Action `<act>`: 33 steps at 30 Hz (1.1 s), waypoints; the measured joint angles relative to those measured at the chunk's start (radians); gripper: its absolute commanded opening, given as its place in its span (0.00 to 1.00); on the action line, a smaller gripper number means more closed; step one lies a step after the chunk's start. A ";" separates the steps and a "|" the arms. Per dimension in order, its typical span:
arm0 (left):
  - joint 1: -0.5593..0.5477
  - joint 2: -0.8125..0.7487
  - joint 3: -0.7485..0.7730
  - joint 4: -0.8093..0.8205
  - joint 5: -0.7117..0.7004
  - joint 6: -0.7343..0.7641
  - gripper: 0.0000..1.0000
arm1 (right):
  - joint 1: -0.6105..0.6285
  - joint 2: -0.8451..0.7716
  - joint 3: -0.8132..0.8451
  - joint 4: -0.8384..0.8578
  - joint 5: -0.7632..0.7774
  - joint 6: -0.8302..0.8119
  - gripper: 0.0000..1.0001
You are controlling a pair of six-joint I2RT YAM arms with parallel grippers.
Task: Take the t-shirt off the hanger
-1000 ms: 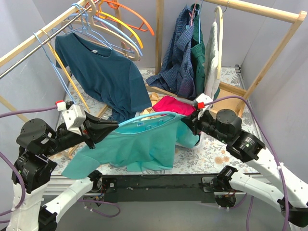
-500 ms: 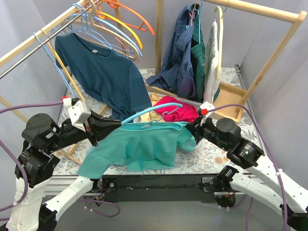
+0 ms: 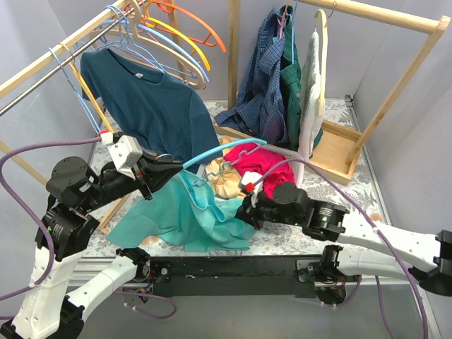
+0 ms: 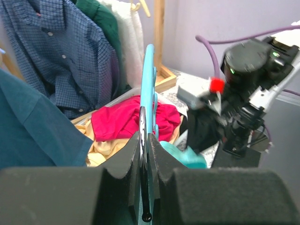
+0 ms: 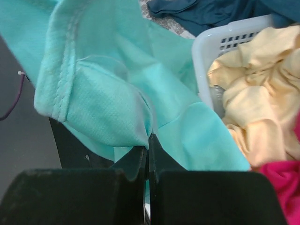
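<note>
Nearest to me, by the front edge of the table (image 3: 325,226), the right gripper (image 3: 245,214) sits low. Its jaws are closed on a fold of the turquoise t-shirt (image 3: 191,219). The right wrist view shows this clearly: the right gripper (image 5: 148,150) has no gap between its jaws, and the t-shirt (image 5: 117,84) cloth bunches up directly above the fingers (image 5: 126,166).

Most of the t-shirt hangs in loose folds over the table between the two arms. One part on the left side goes down toward the front edge. Its upper corner rises to just under the left gripper (image 3: 176,168).

The left gripper is higher than the right one and is closed on one end of the light blue hanger (image 3: 226,150). In the left wrist view the left gripper (image 4: 144,145) pinches the thin edge of the hanger (image 4: 149,84). From the fingers the hanger runs to the right, tilted upward, and passes over the basket (image 5: 225,42). The long part of the hanger that I see is bare. I cannot tell whether the t-shirt is caught on the gripped end.

Behind the t-shirt, the white basket holds a yellow cloth (image 3: 224,180) and a pink garment (image 3: 258,159). Farther back, a navy t-shirt (image 3: 155,113) hangs on the left side. A checked shirt (image 3: 265,78) hangs from the wooden rack (image 3: 381,14) at the far end.
</note>
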 measured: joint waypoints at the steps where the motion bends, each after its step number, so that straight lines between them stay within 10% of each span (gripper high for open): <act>1: 0.000 0.002 -0.012 0.012 -0.009 0.000 0.00 | 0.034 0.032 0.000 0.019 0.023 0.003 0.01; 7: 0.000 0.027 -0.055 0.035 -0.037 0.002 0.00 | 0.143 0.180 0.000 0.058 0.151 0.030 0.36; 33: 0.000 0.043 -0.034 -0.178 0.202 0.045 0.00 | 0.174 0.087 0.809 -0.597 0.155 -0.359 0.61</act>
